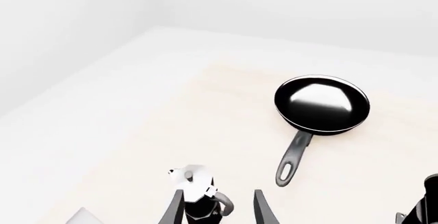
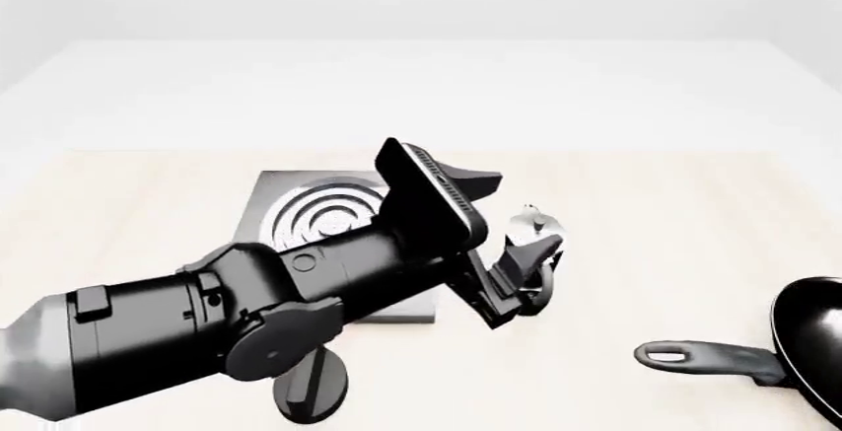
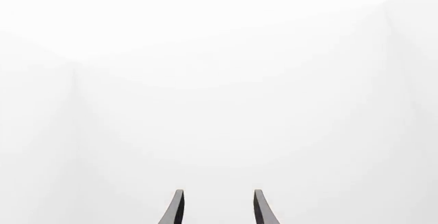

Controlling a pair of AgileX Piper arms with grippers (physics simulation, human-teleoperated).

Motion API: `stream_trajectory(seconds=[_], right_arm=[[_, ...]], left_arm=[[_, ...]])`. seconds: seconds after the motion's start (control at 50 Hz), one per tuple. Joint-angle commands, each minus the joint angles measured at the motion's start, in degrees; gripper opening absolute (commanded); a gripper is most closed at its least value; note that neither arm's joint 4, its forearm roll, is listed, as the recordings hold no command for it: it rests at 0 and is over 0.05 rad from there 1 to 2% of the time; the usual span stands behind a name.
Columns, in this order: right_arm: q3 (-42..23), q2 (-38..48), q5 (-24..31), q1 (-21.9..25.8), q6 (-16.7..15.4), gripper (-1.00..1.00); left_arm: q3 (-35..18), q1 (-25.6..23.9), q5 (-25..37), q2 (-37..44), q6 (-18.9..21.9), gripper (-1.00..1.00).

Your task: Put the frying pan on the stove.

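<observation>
Left tool, fingers apart and empty, hovers near the flat grey metal stove, so approach is the step (the round black frying pan lies well right): next, close on the moka pot.

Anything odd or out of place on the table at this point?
Nothing looks spilled or damaged. The frying pan lies flat at the table's right edge, apart from the stove, partly cut off in the front view. The moka pot stands upright right of the stove, between the left end effector's open fingers.
</observation>
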Motion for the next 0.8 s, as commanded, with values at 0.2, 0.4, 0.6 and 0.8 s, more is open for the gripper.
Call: stream_trajectory(seconds=[0.2,0.4,0.6,0.8], right_arm=[[-2.9,0.0,1.6,1.1,-0.2,1.0],[-3.5,0.0,1.8,1.1,0.0,1.0],[-4.4,0.0,2.3,1.0,0.1,1.0],[-8.0,0.0,4.3,1.7,-0.5,1.0]], left_arm=[[-6.6,-2.8,2.8,5.7,0.0,1.0],[-9.4,-3.6,3.8,8.5,-0.6,1.0],[-12.5,-4.1,5.4,11.3,-1.9,1.0],[-16.2,-4.6,6.9,15.3,-3.0,1.0]])
